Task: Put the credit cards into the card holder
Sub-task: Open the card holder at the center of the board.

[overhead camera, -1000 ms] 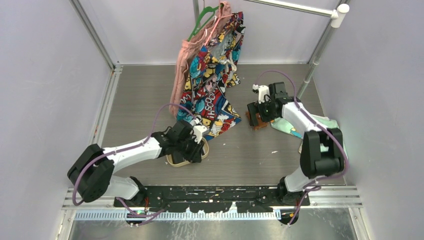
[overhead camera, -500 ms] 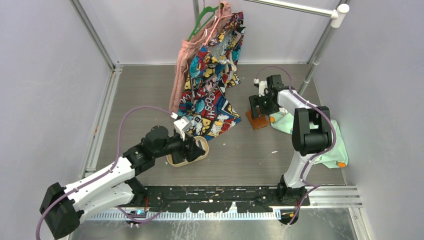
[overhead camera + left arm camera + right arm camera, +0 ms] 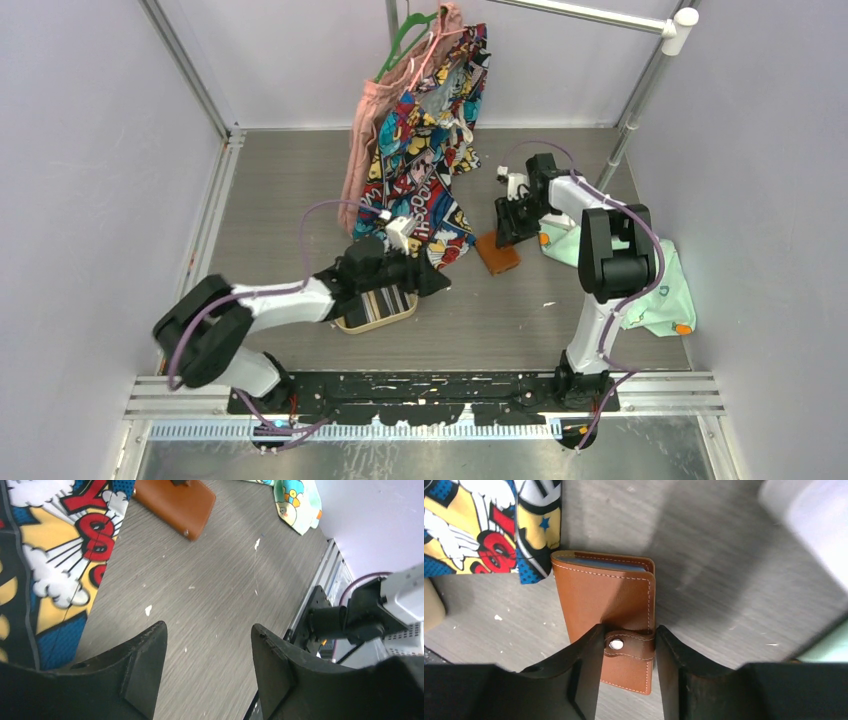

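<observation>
Brown leather card holder (image 3: 609, 615) now lies shifted nearer, long axis along my right gripper's (image 3: 628, 652) half-narrowed fingers; left gripper (image 3: 207, 650) spread, empty.

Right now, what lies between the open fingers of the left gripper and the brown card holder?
In the left wrist view, only bare grey table with small white specks lies between the left gripper and the card holder; the comic-print cloth stays to one side.

The card holder (image 3: 604, 611), a tan-brown leather wallet with pale stitching, lay folded flat on the grey table, its strap fastened by a round metal snap. A striped card (image 3: 380, 303) lay in the oval wooden tray (image 3: 352, 324), well apart from it.
</observation>
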